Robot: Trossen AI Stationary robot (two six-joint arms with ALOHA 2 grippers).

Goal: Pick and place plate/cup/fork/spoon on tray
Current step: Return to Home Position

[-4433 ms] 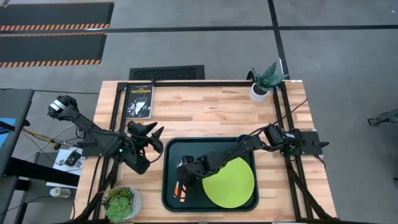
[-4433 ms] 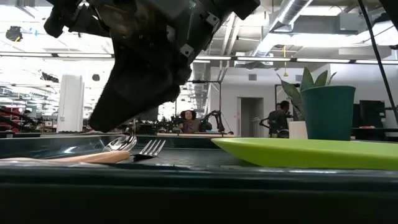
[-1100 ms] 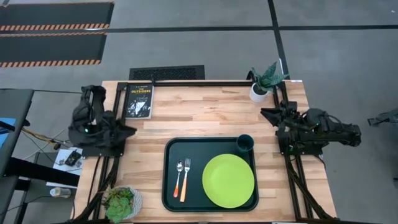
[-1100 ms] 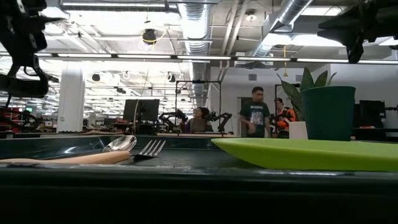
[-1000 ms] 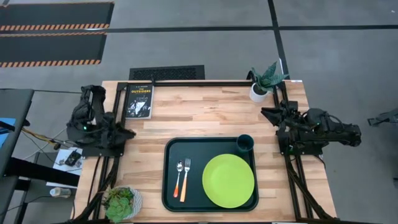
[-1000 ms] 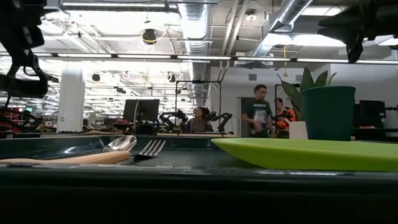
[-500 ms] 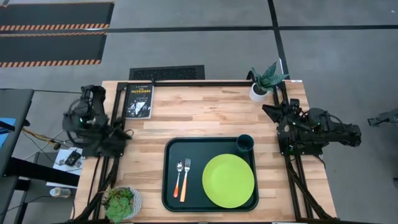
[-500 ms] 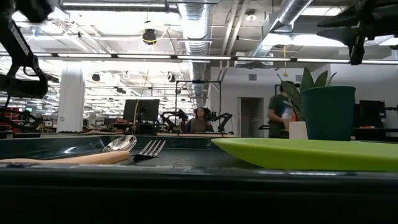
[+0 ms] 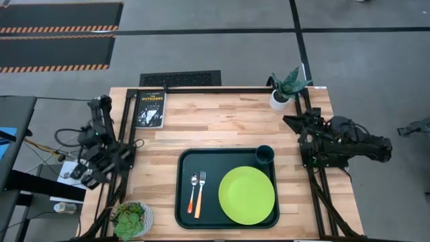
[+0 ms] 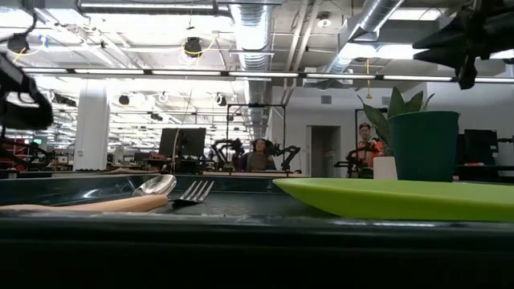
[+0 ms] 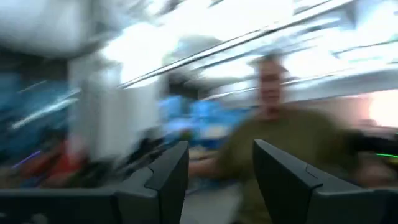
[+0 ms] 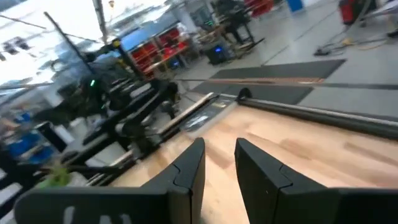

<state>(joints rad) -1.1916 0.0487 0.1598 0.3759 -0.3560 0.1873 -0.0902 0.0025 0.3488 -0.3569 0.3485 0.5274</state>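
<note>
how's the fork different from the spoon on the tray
The fork has tines and a yellow-orange handle; the spoon has a rounded bowl and a red-orange handle. The fork lies nearer the plate, the spoon nearer the tray's rim. Both lie flat, side by side.

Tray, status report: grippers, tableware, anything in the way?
Left gripper open, off table's left edge; right gripper open, at right edge. Plate, cup, fork, spoon all on tray. Nothing in the way.

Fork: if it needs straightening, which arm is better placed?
Probably left. The fork lies on the left part of the tray, nearer the left gripper; the plate and cup fill the side toward the right gripper.
</note>
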